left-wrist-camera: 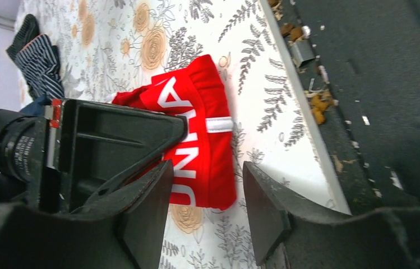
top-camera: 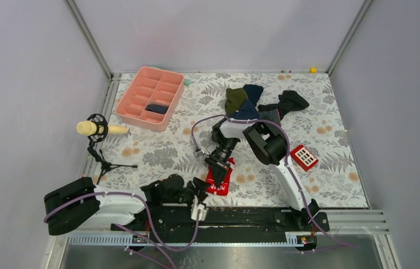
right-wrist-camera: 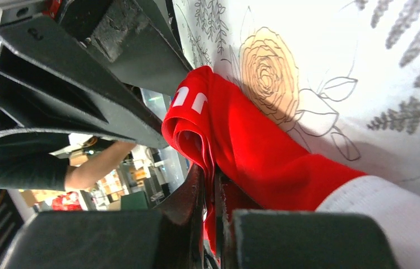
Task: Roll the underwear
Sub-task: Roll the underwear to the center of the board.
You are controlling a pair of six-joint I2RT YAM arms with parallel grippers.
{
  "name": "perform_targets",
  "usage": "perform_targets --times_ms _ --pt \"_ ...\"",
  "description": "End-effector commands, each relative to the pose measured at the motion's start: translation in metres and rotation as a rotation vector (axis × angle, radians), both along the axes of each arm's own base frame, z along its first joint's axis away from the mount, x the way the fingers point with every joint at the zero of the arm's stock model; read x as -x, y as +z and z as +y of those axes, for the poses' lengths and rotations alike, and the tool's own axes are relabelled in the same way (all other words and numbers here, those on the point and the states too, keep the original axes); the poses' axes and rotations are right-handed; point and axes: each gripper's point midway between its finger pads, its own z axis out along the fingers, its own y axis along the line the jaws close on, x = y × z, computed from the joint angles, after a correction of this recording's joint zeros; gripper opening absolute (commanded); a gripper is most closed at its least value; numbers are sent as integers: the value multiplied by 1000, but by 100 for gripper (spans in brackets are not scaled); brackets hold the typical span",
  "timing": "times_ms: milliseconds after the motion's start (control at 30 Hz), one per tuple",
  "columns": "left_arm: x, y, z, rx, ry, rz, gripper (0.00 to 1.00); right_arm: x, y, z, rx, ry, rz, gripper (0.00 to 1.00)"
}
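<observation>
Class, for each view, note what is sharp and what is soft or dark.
Top external: even light, faint shadows, everything sharp, the underwear included. Left wrist: its white lettering crisp, the left gripper close, dark and slightly soft. Right wrist: the red fold sharp, the right gripper blurred at the bottom.

The underwear (right-wrist-camera: 263, 151) is soft, matt red cloth; its white band looks ribbed, though it is blurred. The worktop (left-wrist-camera: 275, 112) cover is a smooth, matt print. The left hand (left-wrist-camera: 206, 185) and right hand (right-wrist-camera: 212, 190) are matt black plastic. The far-left pink tray (top-camera: 139, 123) is smooth plastic.
</observation>
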Motion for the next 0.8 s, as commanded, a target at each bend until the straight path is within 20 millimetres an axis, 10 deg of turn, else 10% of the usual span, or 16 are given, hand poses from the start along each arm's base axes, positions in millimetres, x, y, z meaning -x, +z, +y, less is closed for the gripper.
perform_targets --times_ms 0,433,600,700,767 --pt "-15 -13 4 -65 33 -87 50 -7 -15 4 6 -4 -2 0" --pt "-9 -49 6 -314 -53 -49 1 -12 -13 2 -14 -25 10 3" --pt "8 -69 13 -544 -143 102 0 -13 -18 2 -8 -31 -19 31" --pt "8 -75 10 -623 -133 164 0 -17 -8 3 -11 -25 -53 93" --pt "12 -76 9 -644 -134 203 0 -25 10 0 -26 2 -122 99"
